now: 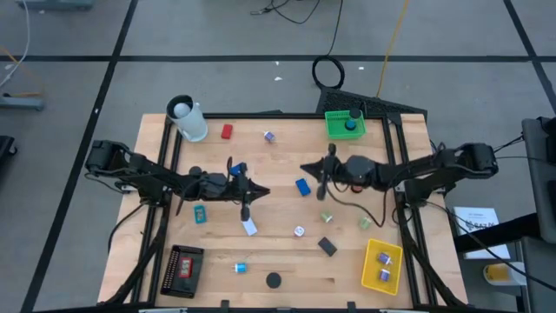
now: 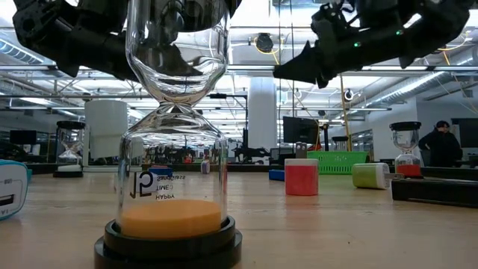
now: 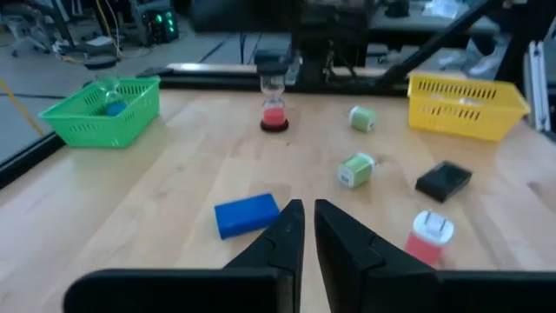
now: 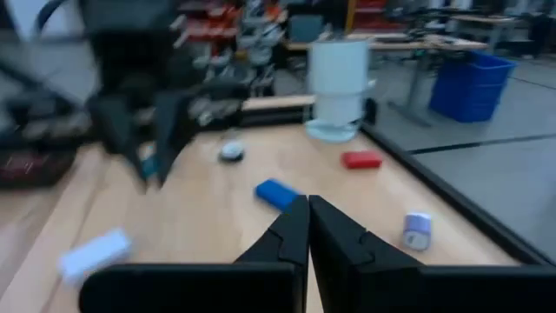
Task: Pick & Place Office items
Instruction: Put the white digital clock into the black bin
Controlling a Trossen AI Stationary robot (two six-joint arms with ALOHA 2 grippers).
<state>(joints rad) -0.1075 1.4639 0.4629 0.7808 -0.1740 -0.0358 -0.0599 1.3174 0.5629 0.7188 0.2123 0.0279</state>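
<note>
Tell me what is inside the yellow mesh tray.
The yellow mesh tray holds two small pale purple pieces and. Anything beneath them cannot be seen.

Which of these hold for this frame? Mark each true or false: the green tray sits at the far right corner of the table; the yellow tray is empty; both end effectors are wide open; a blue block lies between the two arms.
1. The green tray sits at the table's far right corner. True.
2. The yellow tray is empty. False: it holds small purple pieces.
3. Both end effectors are wide open. False: the left end effector and right end effector have their fingers nearly together, holding nothing.
4. A blue block lies between the arms. True.
</note>
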